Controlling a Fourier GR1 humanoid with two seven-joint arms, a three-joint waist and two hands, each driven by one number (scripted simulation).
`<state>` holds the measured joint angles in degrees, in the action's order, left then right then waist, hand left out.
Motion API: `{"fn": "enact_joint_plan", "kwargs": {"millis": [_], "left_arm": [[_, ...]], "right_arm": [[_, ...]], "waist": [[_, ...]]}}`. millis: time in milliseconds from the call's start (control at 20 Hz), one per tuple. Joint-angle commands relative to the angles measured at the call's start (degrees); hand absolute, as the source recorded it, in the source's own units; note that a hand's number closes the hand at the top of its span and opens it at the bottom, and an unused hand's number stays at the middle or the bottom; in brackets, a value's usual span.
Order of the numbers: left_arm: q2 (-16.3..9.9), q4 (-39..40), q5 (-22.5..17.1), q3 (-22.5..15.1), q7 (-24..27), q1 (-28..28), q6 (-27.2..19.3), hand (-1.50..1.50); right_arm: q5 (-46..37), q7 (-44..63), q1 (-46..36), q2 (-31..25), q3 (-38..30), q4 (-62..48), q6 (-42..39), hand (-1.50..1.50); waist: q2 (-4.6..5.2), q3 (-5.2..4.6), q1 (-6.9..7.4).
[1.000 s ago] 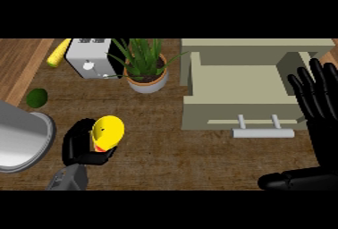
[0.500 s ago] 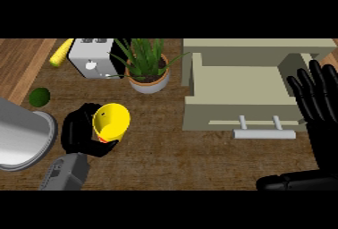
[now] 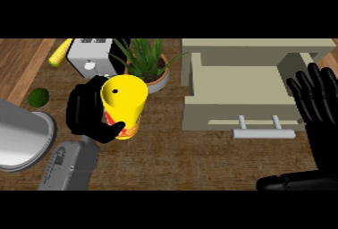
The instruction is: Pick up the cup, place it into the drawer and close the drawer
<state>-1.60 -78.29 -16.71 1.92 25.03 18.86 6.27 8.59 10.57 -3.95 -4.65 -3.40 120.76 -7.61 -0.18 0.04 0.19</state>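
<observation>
A tall yellow cup [image 3: 124, 102] with an orange band near its base is held off the counter by my left hand [image 3: 89, 114], whose fingers and thumb curl round its lower part. It hangs left of the beige drawer unit [image 3: 254, 47], in front of the potted plant. The drawer [image 3: 239, 91] is pulled out, its inside bare, with a pale bar handle [image 3: 263, 132] on its front. My right hand [image 3: 318, 105] rests open at the right edge, fingers up, beside the drawer's right wall.
A potted green plant [image 3: 144, 67] and a white toaster [image 3: 89, 58] stand behind the cup. A yellow corn cob [image 3: 59, 53] and a green avocado [image 3: 38, 96] lie at the far left. A grey metal cylinder [image 3: 20, 136] sits at the left edge.
My left hand has lifted the cup higher and carried it up and to the right, toward the plant and the drawer. The right hand has stayed where it was.
</observation>
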Motion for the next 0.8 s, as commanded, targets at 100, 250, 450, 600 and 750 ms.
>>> {"fn": "enact_joint_plan", "kwargs": {"millis": [100, 250, 450, 600, 750], "left_arm": [[1.02, -4.82, 1.09, -1.06, -9.82, 8.37, -6.66, 1.5], [1.56, -8.02, 1.11, -7.02, -10.35, 9.35, -13.39, 1.5], [1.57, -6.15, 3.92, -5.76, -17.0, 16.78, -16.09, 1.5], [0.82, 2.28, 4.19, -2.3, -16.45, 24.18, -14.86, 1.5], [1.57, 2.41, 5.58, -4.79, -17.11, 26.83, -18.02, 1.5]], "right_arm": [[1.46, 0.18, -0.99, -1.63, -2.05, 0.08, -1.06, -1.5], [0.26, 1.8, -0.32, -0.68, -0.87, 1.61, 0.45, -1.5], [4.97, 1.44, 1.51, -3.3, -5.33, 2.33, -2.29, -1.5], [2.17, -0.79, -1.61, -2.43, -3.61, -3.13, -1.8, -1.5], [3.09, 0.35, -3.91, -2.35, -4.05, -4.07, -1.04, -1.5]], "waist": [[0.12, -0.02, -0.37], [0.07, -0.03, -0.48], [0.01, -0.01, -0.76], [0.23, -0.02, -0.7], [0.2, -0.03, -0.61]]}}
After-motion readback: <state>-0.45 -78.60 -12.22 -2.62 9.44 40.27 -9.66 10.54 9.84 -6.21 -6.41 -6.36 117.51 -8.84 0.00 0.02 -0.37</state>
